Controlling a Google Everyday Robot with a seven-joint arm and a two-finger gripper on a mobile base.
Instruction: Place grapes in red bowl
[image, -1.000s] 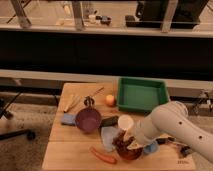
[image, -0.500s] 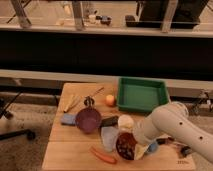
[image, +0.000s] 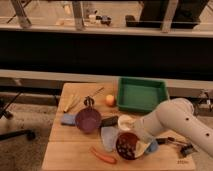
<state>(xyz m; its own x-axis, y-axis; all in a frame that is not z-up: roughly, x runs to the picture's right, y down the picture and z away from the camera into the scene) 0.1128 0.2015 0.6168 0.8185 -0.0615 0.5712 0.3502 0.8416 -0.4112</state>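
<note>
Since 1 second ago the arm has hardly moved beside the red bowl, dark grapes seemingly inside. End effector sits at its right rim; it is open. Retreating carelessly could knock the bowl.

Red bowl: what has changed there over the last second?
The hand has hardly moved beside the round red bowl, still sitting by its right rim, dark contents still visible inside. The purple bowl, orange carrot, green plastic tray and wooden table stayed put.
</note>
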